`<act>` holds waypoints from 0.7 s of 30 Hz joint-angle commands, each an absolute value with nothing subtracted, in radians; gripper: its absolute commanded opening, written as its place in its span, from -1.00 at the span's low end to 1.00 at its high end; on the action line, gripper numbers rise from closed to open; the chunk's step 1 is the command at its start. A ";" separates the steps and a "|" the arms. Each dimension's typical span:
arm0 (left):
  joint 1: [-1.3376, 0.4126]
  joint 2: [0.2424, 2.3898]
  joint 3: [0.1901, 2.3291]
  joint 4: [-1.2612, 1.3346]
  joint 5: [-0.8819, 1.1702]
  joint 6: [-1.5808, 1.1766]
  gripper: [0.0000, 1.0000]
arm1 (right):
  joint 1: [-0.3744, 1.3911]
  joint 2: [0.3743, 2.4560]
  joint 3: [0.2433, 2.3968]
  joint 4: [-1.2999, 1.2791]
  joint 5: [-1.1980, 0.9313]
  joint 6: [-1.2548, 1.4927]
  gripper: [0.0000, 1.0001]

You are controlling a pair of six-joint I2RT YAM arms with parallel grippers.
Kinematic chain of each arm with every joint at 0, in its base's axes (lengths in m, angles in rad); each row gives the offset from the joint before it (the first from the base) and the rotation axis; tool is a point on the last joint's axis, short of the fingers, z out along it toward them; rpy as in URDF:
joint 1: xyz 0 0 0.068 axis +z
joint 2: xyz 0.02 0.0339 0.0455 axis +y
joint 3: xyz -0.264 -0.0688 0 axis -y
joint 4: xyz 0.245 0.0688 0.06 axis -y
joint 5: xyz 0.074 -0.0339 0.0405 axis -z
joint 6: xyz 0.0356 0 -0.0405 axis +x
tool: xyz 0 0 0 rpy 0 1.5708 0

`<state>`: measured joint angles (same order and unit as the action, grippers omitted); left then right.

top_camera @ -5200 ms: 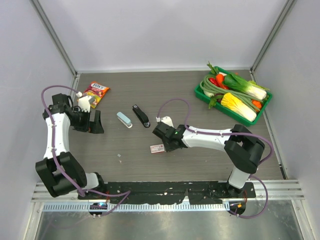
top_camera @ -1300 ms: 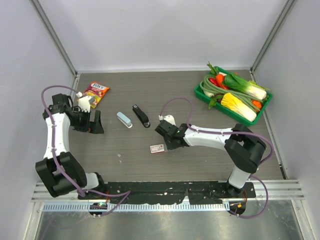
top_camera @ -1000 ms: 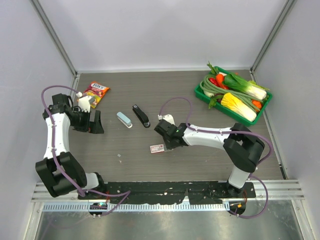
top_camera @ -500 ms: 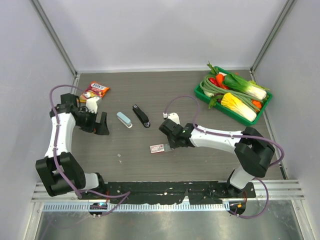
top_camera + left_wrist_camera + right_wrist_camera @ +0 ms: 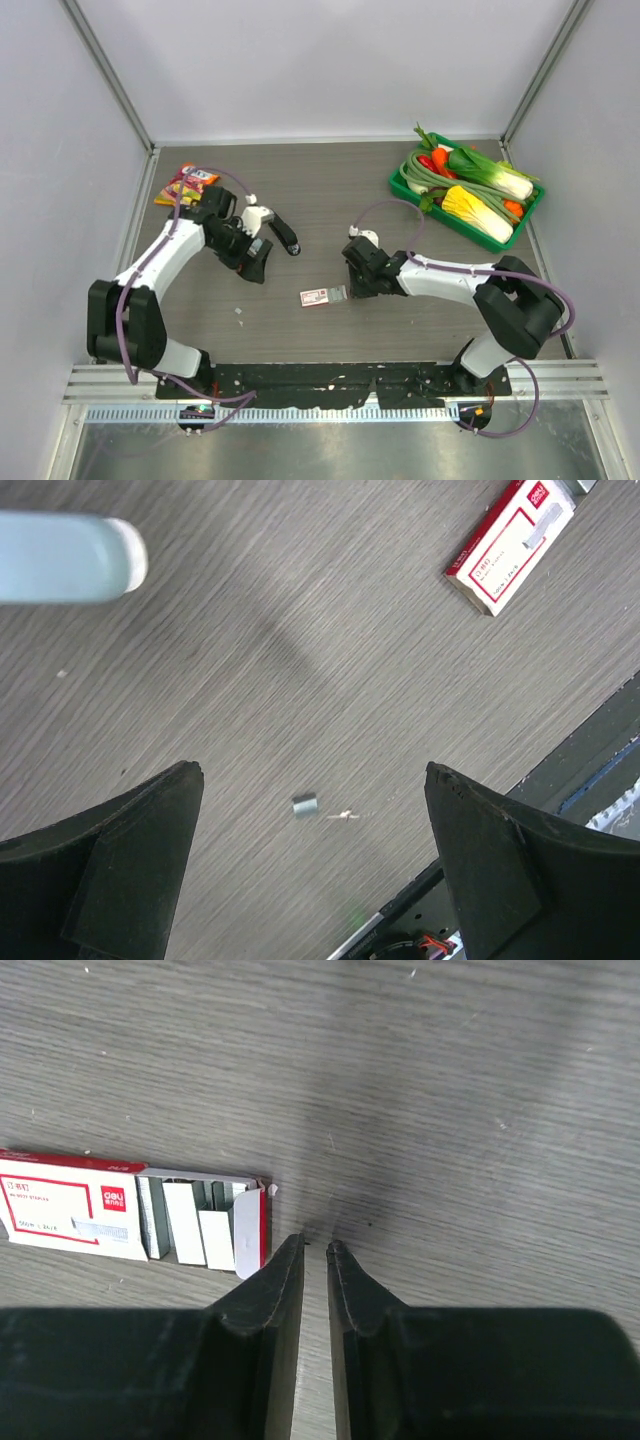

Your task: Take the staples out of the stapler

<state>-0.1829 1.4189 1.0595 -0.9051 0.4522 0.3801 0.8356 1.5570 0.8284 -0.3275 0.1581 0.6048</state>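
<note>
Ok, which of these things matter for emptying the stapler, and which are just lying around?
For the job:
stapler
black stapler
loose staple
pink-and-white staple box

Just lying about:
snack packet
vegetable tray

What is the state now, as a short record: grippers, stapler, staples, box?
left gripper: open, empty, over the table
right gripper: barely parted, empty, beside the open end of the box
staplers: on the table, one light blue, one black
box: staple strips inside
loose staple bit: on the table under the left gripper
</note>
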 commanded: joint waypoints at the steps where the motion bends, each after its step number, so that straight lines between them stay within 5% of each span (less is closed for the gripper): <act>1: -0.277 1.485 1.077 -0.828 0.424 0.354 0.93 | 0.809 1.506 0.778 -0.172 0.052 0.650 -0.59; 21: -0.572 1.603 0.985 -0.626 0.215 0.370 0.66 | 0.681 1.413 0.563 0.095 -0.178 0.750 -0.59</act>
